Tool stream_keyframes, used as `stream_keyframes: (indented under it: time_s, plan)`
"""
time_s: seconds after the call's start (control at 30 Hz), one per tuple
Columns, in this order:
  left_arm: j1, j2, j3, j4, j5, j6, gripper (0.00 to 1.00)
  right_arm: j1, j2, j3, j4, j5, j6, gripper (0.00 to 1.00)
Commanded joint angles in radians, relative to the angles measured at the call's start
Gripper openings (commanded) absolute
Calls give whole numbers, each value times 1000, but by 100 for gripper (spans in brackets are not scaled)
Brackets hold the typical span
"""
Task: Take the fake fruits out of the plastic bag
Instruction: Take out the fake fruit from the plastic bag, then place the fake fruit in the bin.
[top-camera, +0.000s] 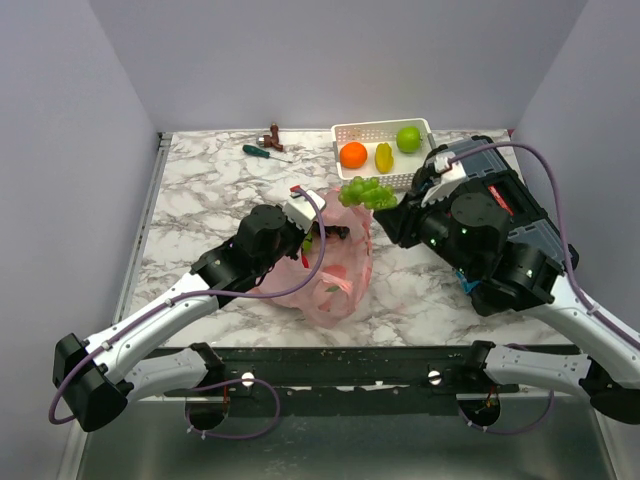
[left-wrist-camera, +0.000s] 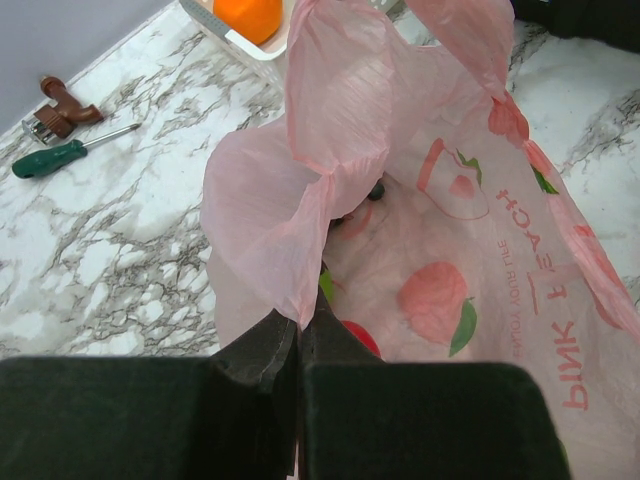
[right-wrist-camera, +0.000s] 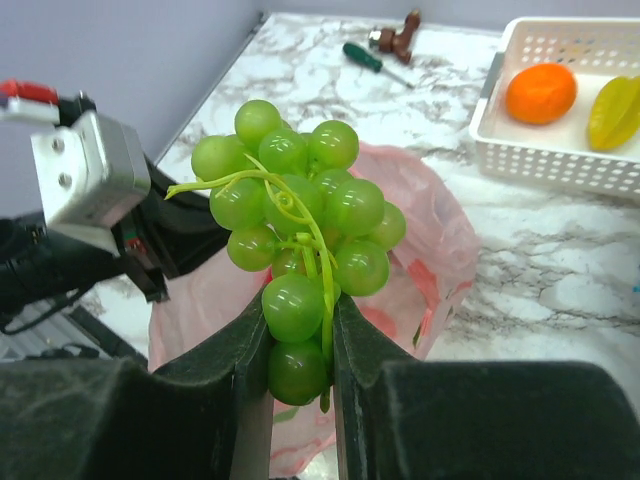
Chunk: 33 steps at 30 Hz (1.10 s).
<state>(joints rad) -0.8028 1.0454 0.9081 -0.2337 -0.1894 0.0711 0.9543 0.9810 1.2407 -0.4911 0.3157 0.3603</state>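
Nearest to the front edge of the worktop (top-camera: 210, 200), about its middle, lies the pink bag (top-camera: 340, 275), crumpled and with its mouth open upward. The left gripper (left-wrist-camera: 300, 335) has its fingers pressed together on a fold of the bag's rim and lifts this edge a little. Inside the bag a red fruit (left-wrist-camera: 362, 337) shows next to this fold; the other things inside I cannot tell.

Just past the bag, above its far right side, the right gripper (right-wrist-camera: 298, 330) pinches the lower part of a bunch of green grapes (right-wrist-camera: 295, 210), which is in the air and free of the bag.

At the far edge stands a white basket (top-camera: 380, 125) with an orange (top-camera: 353, 154), a yellow fruit (top-camera: 384, 157) and a green apple (top-camera: 408, 138). Left of the basket lie a screwdriver (top-camera: 262, 151) and a small brown part (top-camera: 273, 133).
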Motion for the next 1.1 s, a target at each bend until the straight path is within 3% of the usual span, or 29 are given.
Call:
stream_keyframes:
  time_s: [0.0, 0.33, 0.43, 0.83, 1.07]
  plan:
    - [-5, -1, 15, 6, 1, 5, 0, -1, 4, 74, -33, 167, -10, 1]
    - [-4, -1, 16, 6, 5, 6, 0, -6, 198, 256, -46, 472, -59, 1]
    - [-5, 1, 17, 7, 7, 4, 0, -58, 282, 327, -48, 488, -75, 1]
    - [-4, 5, 15, 8, 20, 0, 0, -419, 669, 505, -37, 165, -71, 1]
    - [-4, 8, 16, 11, 33, -7, 0, -569, 981, 762, -169, -99, -97, 1]
